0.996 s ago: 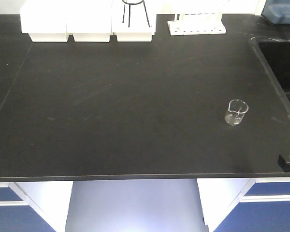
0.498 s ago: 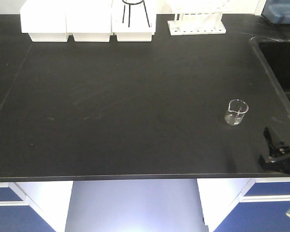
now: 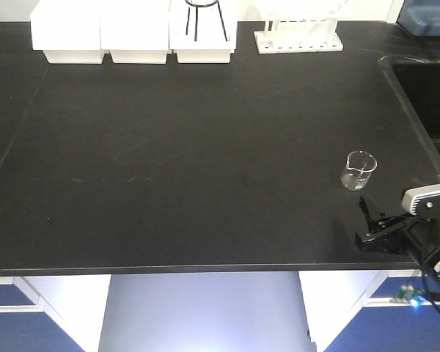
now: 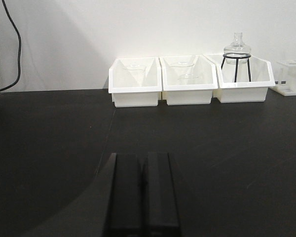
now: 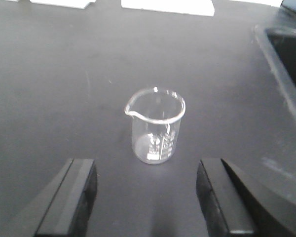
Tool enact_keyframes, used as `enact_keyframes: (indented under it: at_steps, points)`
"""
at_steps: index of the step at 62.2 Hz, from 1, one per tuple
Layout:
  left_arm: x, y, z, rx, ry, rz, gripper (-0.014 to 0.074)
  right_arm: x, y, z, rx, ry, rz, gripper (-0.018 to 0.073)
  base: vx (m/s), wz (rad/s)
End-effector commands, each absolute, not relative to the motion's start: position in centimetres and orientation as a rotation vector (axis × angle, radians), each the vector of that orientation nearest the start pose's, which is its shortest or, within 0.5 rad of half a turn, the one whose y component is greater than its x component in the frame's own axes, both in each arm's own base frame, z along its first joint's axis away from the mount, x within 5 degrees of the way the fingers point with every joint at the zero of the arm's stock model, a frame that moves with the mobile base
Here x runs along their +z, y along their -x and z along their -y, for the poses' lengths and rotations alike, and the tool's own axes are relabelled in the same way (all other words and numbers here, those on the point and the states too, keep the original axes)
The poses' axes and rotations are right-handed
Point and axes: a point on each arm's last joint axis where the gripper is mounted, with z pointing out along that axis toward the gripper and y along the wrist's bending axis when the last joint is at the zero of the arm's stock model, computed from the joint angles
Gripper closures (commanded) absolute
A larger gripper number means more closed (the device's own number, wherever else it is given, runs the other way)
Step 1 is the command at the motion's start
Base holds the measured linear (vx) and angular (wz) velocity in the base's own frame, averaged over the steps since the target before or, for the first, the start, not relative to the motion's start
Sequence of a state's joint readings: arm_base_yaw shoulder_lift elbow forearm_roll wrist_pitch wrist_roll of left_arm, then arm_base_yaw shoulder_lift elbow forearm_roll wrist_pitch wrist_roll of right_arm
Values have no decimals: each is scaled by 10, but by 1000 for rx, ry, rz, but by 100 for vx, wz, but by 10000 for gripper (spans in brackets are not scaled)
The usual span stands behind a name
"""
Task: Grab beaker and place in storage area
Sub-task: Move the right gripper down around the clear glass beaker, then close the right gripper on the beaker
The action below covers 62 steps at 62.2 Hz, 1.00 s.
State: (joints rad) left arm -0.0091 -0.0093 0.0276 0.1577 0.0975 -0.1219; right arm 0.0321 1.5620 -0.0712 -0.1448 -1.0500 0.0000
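Note:
The beaker is small, clear and empty, and stands upright on the black bench at the right. In the right wrist view the beaker has its spout to the left and faint white marks on its side. My right gripper hovers open just in front of it, near the bench's front edge. Seen from that wrist, the right gripper has its fingers wide apart and the beaker just beyond their tips. My left gripper is shut on nothing, over bare bench. The storage cabinets under the bench are partly in view.
Three white bins line the back edge; a black tripod with a glass flask stands in the right one. A white test-tube rack is beside them. A sink opens at the right, close to the beaker.
My right gripper has come into the front view from the lower right and moved left, up to the beaker. The beaker has not moved.

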Motion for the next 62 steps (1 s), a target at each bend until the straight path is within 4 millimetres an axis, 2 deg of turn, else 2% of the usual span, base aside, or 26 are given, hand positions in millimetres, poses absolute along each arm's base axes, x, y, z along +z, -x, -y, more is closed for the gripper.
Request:
enact_keyframes:
  at_steps: [1,15,49,62]
  points:
    - [211,-55,0,15,-23,-1482,603,141,-195,-17,96,168,-1732,56,0,0]
    - [211,-55,0,15,-23,-1482,603,117,-200,-19,97,198,-1813,56,0,0]
    - [211,-55,0,15,-23,-1482,603,120,-251,-22,87,242,-1764,56,0,0]
    - [211,-55,0,15,-23,-1482,603,107,-264,-23,103,239,-1782,56,0,0]
